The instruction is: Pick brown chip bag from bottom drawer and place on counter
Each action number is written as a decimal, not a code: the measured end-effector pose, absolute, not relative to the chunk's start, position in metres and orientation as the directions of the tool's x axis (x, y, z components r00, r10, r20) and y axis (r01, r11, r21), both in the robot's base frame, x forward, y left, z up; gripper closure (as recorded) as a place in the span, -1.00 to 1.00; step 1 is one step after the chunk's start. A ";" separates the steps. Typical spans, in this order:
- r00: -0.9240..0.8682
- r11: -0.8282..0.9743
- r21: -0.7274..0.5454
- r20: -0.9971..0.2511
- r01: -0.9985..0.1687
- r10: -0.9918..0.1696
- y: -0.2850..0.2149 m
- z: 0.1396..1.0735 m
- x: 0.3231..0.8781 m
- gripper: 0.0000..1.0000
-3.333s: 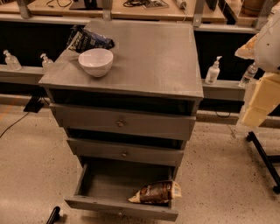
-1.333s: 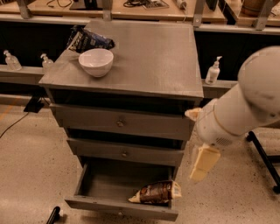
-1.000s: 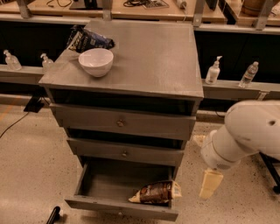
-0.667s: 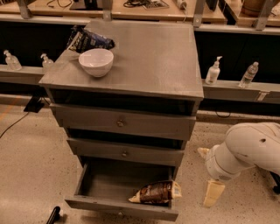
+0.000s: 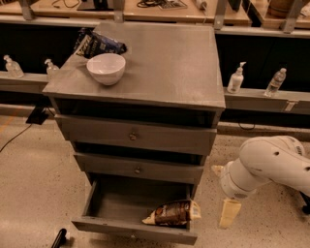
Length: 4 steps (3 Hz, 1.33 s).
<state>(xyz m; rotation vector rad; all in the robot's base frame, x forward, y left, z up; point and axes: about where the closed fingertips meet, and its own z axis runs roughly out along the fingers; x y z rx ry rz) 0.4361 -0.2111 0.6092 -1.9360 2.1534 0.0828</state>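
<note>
**Down in the bottom drawer [image 5: 133, 226], the brown chip bag [image 5: 173, 213] lies untouched**

Low at the right of the cabinet, the robot's hand [image 5: 228, 211] hangs just above the speckled floor [image 5: 34, 193]. It is beyond the right end of the open drawer and apart from the bag. It is wide open. It touches neither the bag nor the drawer. The bulky white arm [image 5: 271, 162] behind it reaches in from the right edge of the view.

The bottom drawer is pulled out, its grey box interior open to the camera. The brown chip bag lies on its side in the front right corner. Its length runs left to right along the front wall, with a cream end at each side of the dark middle.

Above it, the two shallower drawers are closed, each with a small knob, the upper [image 5: 132, 137] and the lower [image 5: 138, 170].

The counter [image 5: 169, 63] carries two things, both at its back left. A white bowl [image 5: 106, 68] stands upright, and a dark blue bag [image 5: 99, 44] lies just behind it near the corner.

Behind the cabinet, a low shelf holds small bottles. Two stand at the left [image 5: 13, 67] [image 5: 51, 69], and two at the right, a pump bottle [image 5: 236, 78] and a clear bottle [image 5: 276, 82]. A wooden bench [image 5: 145, 9] runs along the top of the view.
</note>
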 end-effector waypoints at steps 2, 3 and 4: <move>0.089 -0.046 -0.126 -0.362 -0.991 -0.928 -0.174 0.464 0.408 -1.00; 0.106 -0.059 -0.128 -0.409 -0.990 -0.906 -0.160 0.430 0.403 -1.00; 0.102 -0.057 -0.123 -0.404 -0.991 -0.909 -0.161 0.433 0.402 -1.00</move>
